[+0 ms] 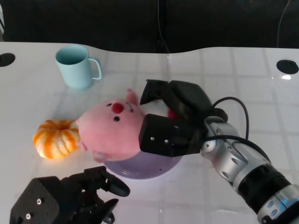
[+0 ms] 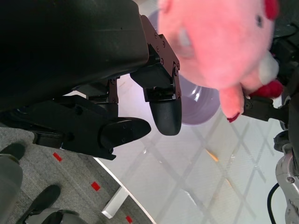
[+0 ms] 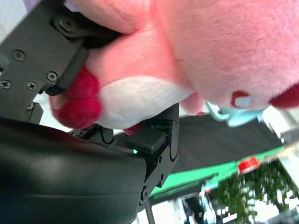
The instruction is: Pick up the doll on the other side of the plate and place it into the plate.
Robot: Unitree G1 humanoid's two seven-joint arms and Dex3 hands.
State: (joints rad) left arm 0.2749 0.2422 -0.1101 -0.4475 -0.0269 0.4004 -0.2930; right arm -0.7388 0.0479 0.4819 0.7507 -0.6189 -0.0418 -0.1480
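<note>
The pink pig doll was held by the right hand, whose black fingers were closed around its rear half from both sides; in the right wrist view the doll's white belly and red parts were seen pressed between the fingers. The doll was positioned over the purple plate, which lay near the middle of the white table; whether the doll was resting on the plate or was held just above it could not be told. The left hand was kept at the table's near edge, just in front of the plate, with nothing held and its fingers loosely apart. An orange pumpkin toy was placed just beside the doll's head, toward the left edge. A light blue mug stood upright near the far left part of the table.
</note>
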